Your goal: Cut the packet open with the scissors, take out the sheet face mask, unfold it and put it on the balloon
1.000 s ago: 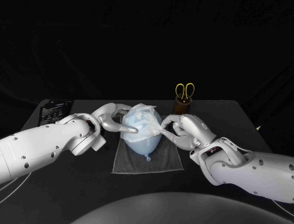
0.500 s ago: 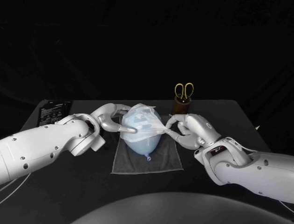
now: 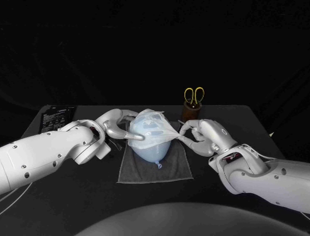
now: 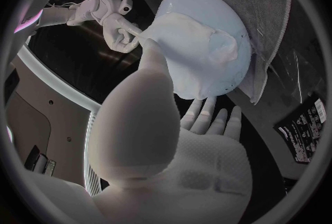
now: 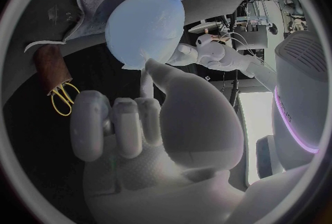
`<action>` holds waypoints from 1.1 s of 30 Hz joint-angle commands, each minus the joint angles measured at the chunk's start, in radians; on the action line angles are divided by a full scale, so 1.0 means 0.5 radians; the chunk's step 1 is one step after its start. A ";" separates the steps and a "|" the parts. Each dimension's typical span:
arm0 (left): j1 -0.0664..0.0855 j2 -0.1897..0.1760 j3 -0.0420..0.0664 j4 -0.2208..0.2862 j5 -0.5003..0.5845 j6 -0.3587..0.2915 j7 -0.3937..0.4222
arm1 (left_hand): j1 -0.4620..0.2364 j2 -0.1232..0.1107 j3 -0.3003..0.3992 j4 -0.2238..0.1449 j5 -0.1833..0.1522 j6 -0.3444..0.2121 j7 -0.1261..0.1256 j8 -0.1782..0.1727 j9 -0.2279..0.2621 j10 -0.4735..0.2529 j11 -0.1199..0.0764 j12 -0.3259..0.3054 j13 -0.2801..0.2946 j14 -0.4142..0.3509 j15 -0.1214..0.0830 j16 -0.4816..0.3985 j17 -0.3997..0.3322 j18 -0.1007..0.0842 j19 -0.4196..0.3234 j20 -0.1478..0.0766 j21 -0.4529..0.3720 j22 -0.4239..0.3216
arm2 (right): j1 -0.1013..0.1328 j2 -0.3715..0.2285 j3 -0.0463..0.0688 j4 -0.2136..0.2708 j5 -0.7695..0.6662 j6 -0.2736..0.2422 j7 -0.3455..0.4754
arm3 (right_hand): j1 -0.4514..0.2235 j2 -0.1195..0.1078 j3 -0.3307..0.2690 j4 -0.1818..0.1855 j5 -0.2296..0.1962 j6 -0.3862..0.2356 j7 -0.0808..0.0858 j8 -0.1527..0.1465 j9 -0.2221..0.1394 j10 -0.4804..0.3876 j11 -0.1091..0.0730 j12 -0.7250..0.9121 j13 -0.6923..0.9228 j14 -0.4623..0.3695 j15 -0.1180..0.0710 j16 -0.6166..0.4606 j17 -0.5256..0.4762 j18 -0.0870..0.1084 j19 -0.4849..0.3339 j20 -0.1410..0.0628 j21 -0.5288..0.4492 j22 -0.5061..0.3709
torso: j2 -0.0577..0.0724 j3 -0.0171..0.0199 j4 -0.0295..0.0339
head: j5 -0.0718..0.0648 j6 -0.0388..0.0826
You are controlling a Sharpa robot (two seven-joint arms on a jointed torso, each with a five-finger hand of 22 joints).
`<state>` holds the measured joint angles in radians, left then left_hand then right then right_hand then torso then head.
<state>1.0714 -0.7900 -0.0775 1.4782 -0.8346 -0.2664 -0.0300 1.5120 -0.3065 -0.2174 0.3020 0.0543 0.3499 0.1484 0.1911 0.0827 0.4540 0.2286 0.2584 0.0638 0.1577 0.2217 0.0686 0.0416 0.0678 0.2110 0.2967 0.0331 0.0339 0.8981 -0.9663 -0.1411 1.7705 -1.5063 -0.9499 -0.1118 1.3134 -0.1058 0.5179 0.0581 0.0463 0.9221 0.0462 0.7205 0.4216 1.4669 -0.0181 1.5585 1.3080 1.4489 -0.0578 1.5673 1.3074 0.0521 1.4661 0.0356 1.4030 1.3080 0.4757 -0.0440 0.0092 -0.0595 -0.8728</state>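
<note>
A pale blue balloon (image 3: 155,147) lies on a grey towel (image 3: 155,172) at mid-table. A white sheet mask (image 3: 149,126) is draped over its far half. My left hand (image 3: 116,126) rests open against the mask-covered left side of the balloon. My right hand (image 3: 199,134) pinches the mask's right edge and pulls it out taut, away from the balloon. In the left wrist view the mask (image 4: 190,36) covers much of the balloon (image 4: 232,77). The right wrist view shows the balloon (image 5: 141,22) past my right hand (image 5: 145,119).
Yellow-handled scissors (image 3: 194,95) stand in a brown holder (image 3: 191,113) at the back, just behind my right hand. A black packet (image 3: 58,118) lies at the far left of the table (image 3: 218,115).
My right hand has drawn to the right with the mask's edge, stretching that side off the balloon. My left hand and the balloon have stayed put.
</note>
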 commanded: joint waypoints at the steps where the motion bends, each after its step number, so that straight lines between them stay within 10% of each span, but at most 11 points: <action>1: -0.005 0.006 -0.005 0.003 0.008 0.053 -0.021 | 0.005 0.001 -0.002 0.002 0.004 0.008 0.229 0.011 0.002 0.016 -0.003 0.005 0.003 0.004 -0.002 -0.009 0.003 -0.021 -0.017 0.002 0.004 0.002 | -0.001 -0.003 -0.007 0.026 -0.049 0.075 -0.058 | 0.001 -0.016 0.006 0.008 0.005 0.024 -0.007 0.015 0.019 0.197 -0.014 0.012 0.511 0.244 -0.044 0.007 0.527 -0.036 0.103 -0.012 0.013 0.435 | -0.001 -0.0019 -0.002 | -0.004 0.000; 33: -0.004 0.002 -0.005 0.003 0.005 0.054 -0.024 | 0.006 0.000 -0.004 0.002 0.004 0.005 0.229 0.010 0.003 0.011 -0.003 0.003 0.002 -0.001 -0.003 -0.012 0.002 -0.021 -0.015 0.002 0.005 0.003 | -0.062 -0.032 -0.042 0.011 -0.251 0.232 -0.412 | 0.003 -0.020 0.016 0.011 0.004 0.051 -0.012 0.023 0.019 0.208 -0.020 0.025 0.526 0.244 -0.050 0.007 0.527 -0.046 0.119 -0.017 0.060 0.448 | 0.000 0.0006 -0.001 | -0.009 0.000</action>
<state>1.0714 -0.7895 -0.0774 1.4788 -0.8346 -0.2638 -0.0309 1.5120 -0.3065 -0.2174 0.3020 0.0543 0.3500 0.1484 0.1912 0.0832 0.4540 0.2286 0.2584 0.0647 0.1577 0.2217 0.0685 0.0415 0.0678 0.2110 0.2967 0.0331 0.0339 0.8690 -0.9806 -0.1615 1.7779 -1.5940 -0.8499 -0.2710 1.3114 -0.1077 0.5204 0.0609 0.0437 0.9326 0.0502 0.7245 0.4216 1.4634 -0.0210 1.5674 1.3078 1.4489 -0.0577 1.5673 1.3072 0.0372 1.4656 0.0359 1.4291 1.3081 0.4756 -0.0433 0.0086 -0.0640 -0.8728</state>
